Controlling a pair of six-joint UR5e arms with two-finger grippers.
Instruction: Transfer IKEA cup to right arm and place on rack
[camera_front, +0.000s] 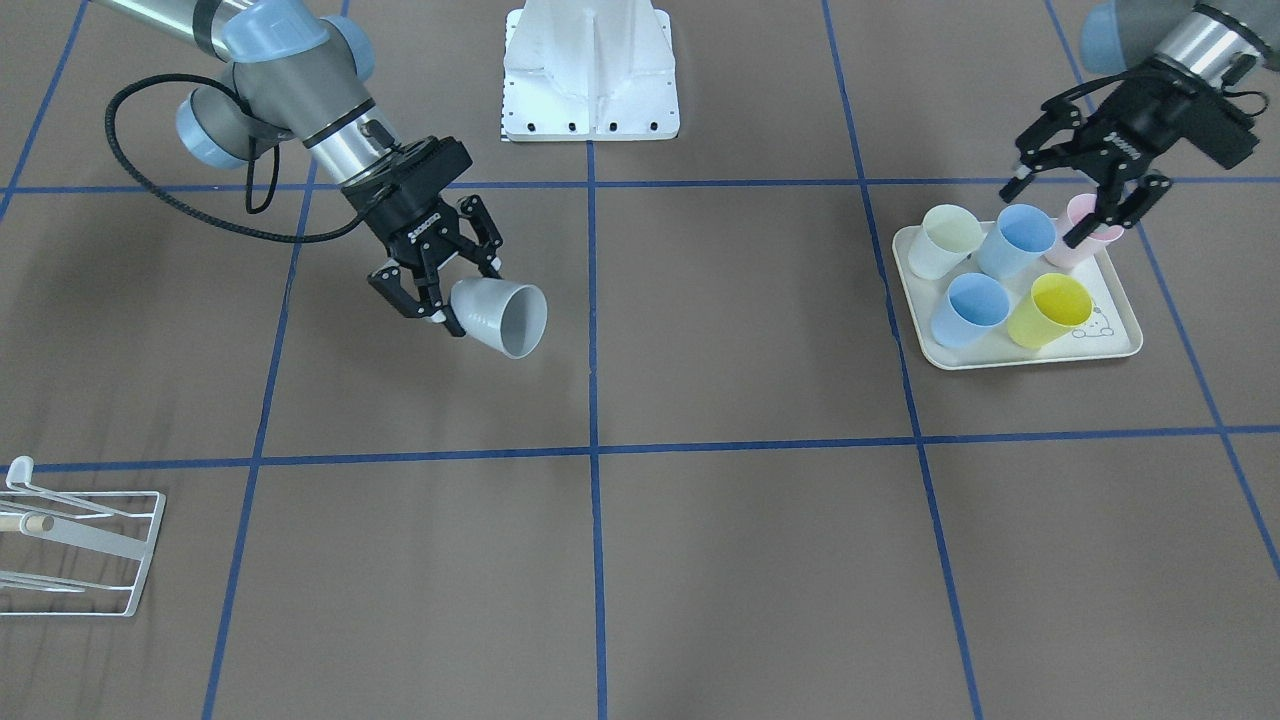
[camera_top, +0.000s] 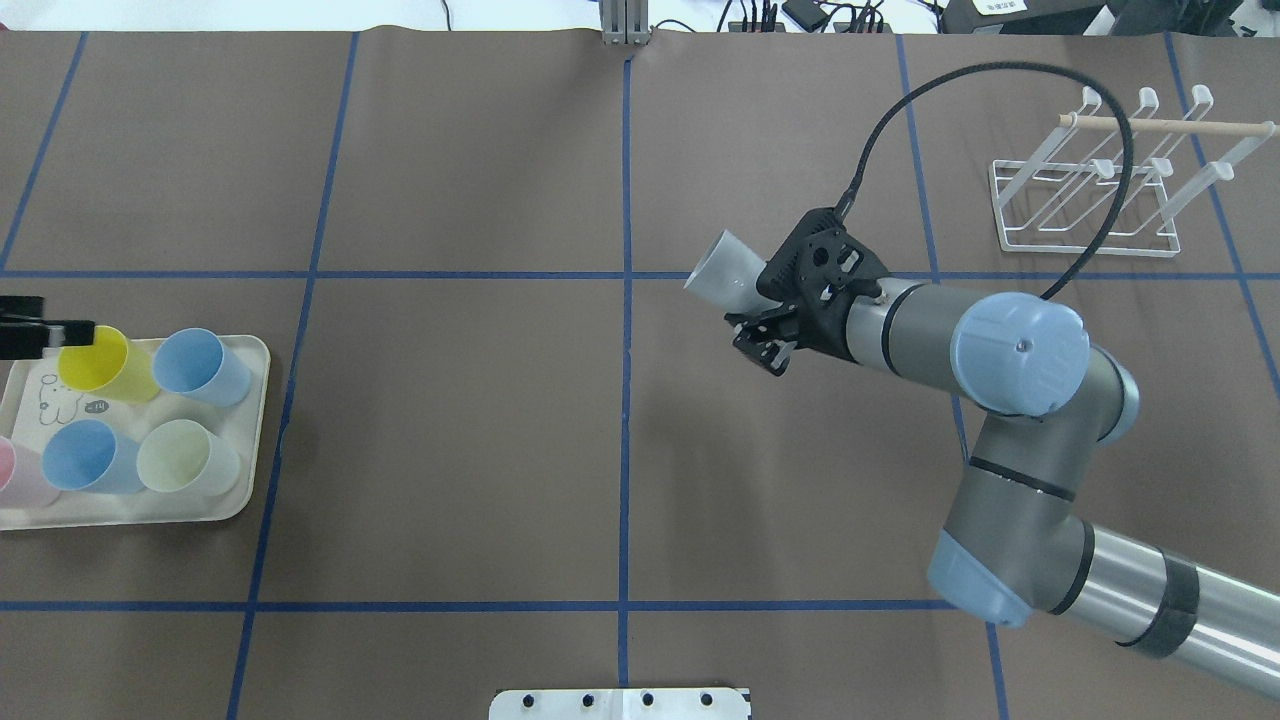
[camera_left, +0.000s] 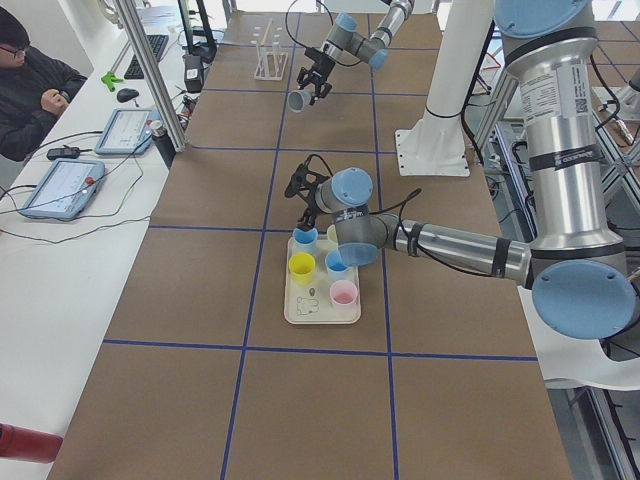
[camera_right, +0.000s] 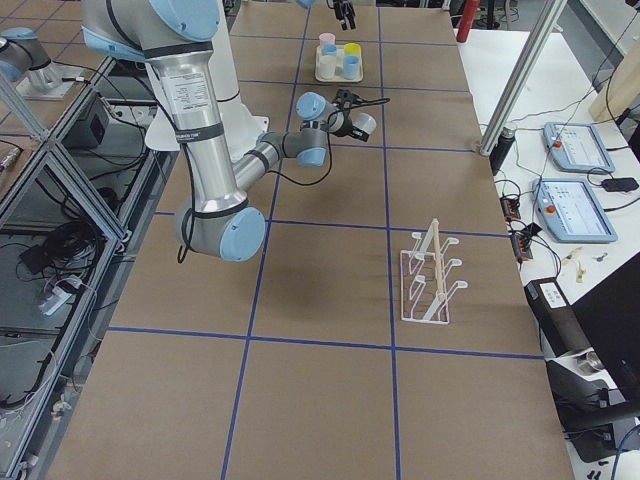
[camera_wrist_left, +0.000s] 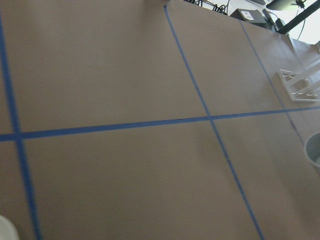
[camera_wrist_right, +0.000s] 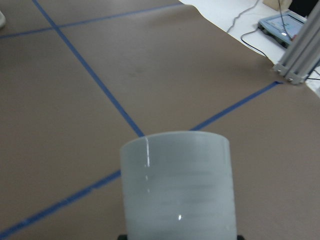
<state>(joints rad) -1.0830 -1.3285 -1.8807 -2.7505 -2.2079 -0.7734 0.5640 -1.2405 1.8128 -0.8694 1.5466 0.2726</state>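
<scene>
1. The right arm (camera_top: 1010, 400) comes in from the robot's right side, bends sharply at the elbow and sends its forearm toward the middle of the table (camera_front: 700, 560), with the wrist angled downward.
2. The right gripper (camera_front: 462, 295) has its two fingers pressed against the narrow base of the grey cup (camera_front: 505, 318), pinching it from opposite sides.
3. The grey cup is held on its side in the air above the table. Its mouth points away from the robot and toward the robot's left, close to the centre blue tape line (camera_front: 592, 400). In the right wrist view it fills the lower middle of the frame.
4. The rack (camera_top: 1090, 190) stands on the table's far right part as the robot sees it, with its wooden rod (camera_top: 1165, 125) running across the top. It is well apart from the grey cup.
5. The left gripper (camera_front: 1045, 213) hangs over the tray (camera_front: 1120, 340), angled downward, with its fingers spread wide apart above the cups there.
6. On the tray, mouth up, stand a pale green cup (camera_front: 945, 240), two blue cups (camera_front: 970, 310), a yellow cup (camera_front: 1050, 310) and a pink cup (camera_front: 1095, 240). The pink cup is partly hidden behind one finger of the left gripper
</scene>
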